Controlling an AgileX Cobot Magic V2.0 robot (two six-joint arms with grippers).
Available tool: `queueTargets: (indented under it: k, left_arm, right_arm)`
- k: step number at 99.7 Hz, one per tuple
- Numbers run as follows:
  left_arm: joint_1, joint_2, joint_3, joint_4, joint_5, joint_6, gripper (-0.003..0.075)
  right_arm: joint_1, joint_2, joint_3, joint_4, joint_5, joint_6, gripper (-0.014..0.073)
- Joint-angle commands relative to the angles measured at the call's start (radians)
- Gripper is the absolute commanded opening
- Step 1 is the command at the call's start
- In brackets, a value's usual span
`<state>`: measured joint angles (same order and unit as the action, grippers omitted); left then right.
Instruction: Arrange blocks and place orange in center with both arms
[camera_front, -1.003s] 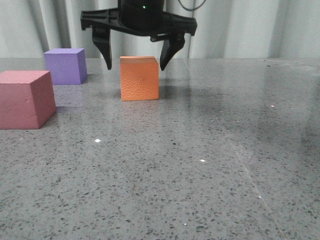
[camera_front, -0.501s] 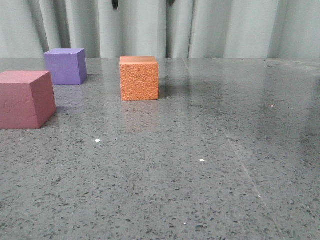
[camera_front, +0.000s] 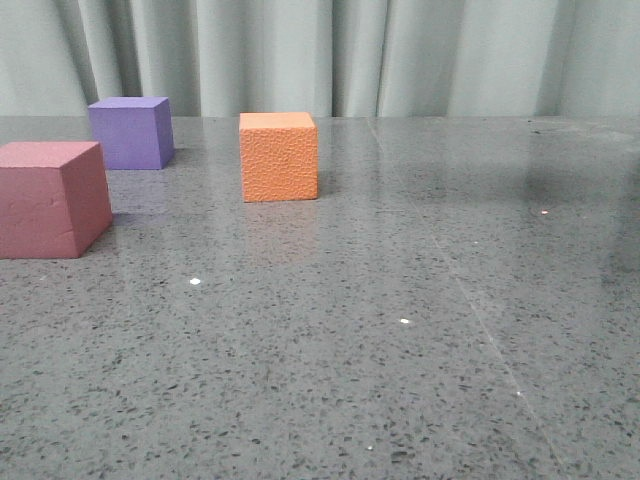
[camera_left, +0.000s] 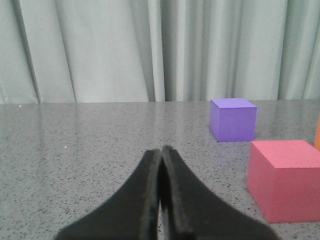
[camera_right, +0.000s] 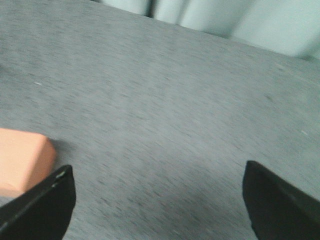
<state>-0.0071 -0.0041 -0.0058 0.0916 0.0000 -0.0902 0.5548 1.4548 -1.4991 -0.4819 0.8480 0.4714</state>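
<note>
Sitting free on the grey table (camera_front: 420, 330), orange cube (camera_front: 279, 157), right of purple cube (camera_front: 130, 132) and pink cube (camera_front: 50, 198); left gripper (camera_left: 161, 150) pinched closed, right gripper (camera_right: 157, 187) spread wide.

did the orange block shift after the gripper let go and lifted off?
No. In the front view the orange block sits at the same spot on the table, with the same gap to the purple block, as a second ago.
</note>
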Motion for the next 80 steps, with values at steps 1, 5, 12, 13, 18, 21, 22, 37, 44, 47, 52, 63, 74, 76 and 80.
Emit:
queueTargets:
  k: [1, 5, 12, 13, 18, 21, 22, 37, 44, 47, 52, 63, 74, 76, 80]
  left_arm:
    - [-0.001, -0.033, 0.056, -0.002, -0.076, -0.008, -0.0019]
    - [-0.001, -0.033, 0.056, -0.002, -0.076, -0.008, -0.0019]
    - [-0.001, -0.033, 0.056, -0.002, -0.076, -0.008, -0.0019]
    - [-0.001, -0.033, 0.056, -0.002, -0.076, -0.008, -0.0019]
    - [-0.001, -0.033, 0.056, -0.002, -0.076, -0.008, -0.0019]
    - [-0.001, -0.033, 0.056, -0.002, -0.076, -0.008, -0.0019]
    - [-0.001, -0.033, 0.056, -0.002, -0.076, -0.008, -0.0019]
    - [-0.001, -0.033, 0.056, -0.002, -0.076, -0.008, -0.0019]
    - [-0.001, -0.033, 0.056, -0.002, -0.076, -0.008, -0.0019]
    - [-0.001, -0.033, 0.056, -0.002, -0.076, -0.008, -0.0019]
    - [-0.001, -0.033, 0.056, -0.002, -0.076, -0.008, -0.0019]
    - [-0.001, -0.033, 0.056, -0.002, -0.076, -0.008, -0.0019]
    - [-0.001, -0.033, 0.056, -0.002, -0.076, -0.008, -0.0019]
    - [-0.001, -0.033, 0.056, -0.002, -0.076, -0.008, -0.0019]
    - [-0.001, -0.033, 0.056, -0.002, -0.076, -0.008, -0.0019]
  right_arm:
    - [-0.062, -0.136, 0.094, -0.044, -0.089, -0.006, 0.0664]
    - [-0.087, -0.183, 0.153, -0.044, -0.095, -0.006, 0.0664]
    - [-0.137, -0.262, 0.248, -0.044, -0.110, -0.006, 0.0664]
    - [-0.147, -0.271, 0.257, -0.044, -0.113, -0.006, 0.0664]
    - [-0.179, -0.325, 0.319, -0.044, -0.121, -0.006, 0.0664]
    - [-0.193, -0.365, 0.361, -0.043, -0.126, -0.006, 0.0664]
    - [-0.200, -0.373, 0.369, -0.043, -0.126, -0.006, 0.0664]
    - [-0.225, -0.541, 0.540, -0.039, -0.123, -0.005, 0.0664]
    - [-0.225, -0.625, 0.609, -0.023, -0.123, 0.007, 0.0664]
    - [-0.225, -0.664, 0.634, -0.013, -0.123, 0.007, 0.0664]
    - [-0.225, -0.722, 0.675, 0.003, -0.118, 0.007, 0.0664]
    - [-0.225, -0.845, 0.755, 0.009, -0.082, 0.007, 0.0664]
    - [-0.225, -0.945, 0.808, 0.009, -0.045, 0.007, 0.0664]
    - [-0.225, -0.964, 0.817, 0.009, -0.042, 0.007, 0.0663]
    - [-0.225, -0.998, 0.830, 0.009, -0.037, 0.007, 0.0652]
